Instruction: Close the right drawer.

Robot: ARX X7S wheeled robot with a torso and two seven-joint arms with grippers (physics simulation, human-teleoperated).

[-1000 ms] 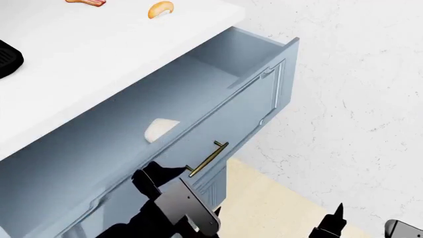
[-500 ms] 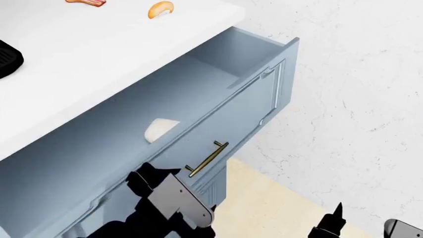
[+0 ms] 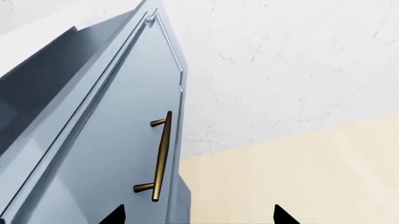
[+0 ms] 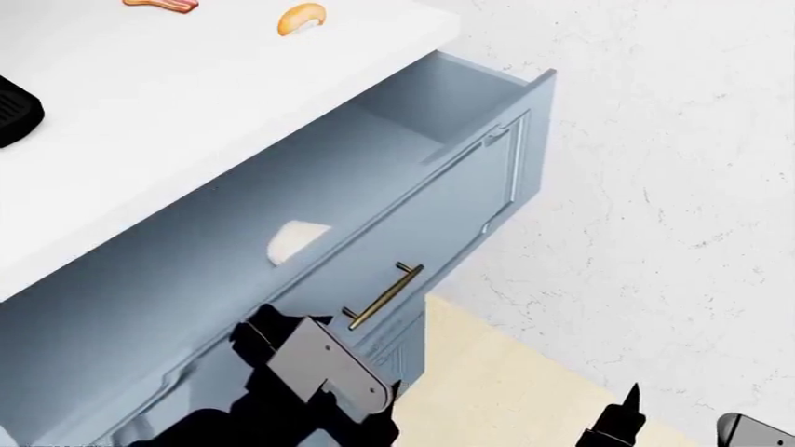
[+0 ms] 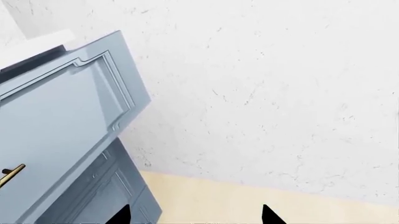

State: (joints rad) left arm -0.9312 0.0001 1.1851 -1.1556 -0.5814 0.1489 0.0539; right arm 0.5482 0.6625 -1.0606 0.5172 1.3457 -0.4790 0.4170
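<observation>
Left gripper (image 3: 196,219) sits nearest, jaws spread wide and gripping nothing, tips just short of the brass handle (image 3: 161,156). That handle is straight ahead on the right drawer (image 4: 423,223), pulled well out from under the white surface (image 4: 186,84). Right gripper (image 5: 194,218) hangs apart, jaws spread too, facing the wall (image 5: 268,93).

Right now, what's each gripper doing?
Left gripper: open, empty, by the right drawer front near its handle.
Right gripper: open, empty.
</observation>
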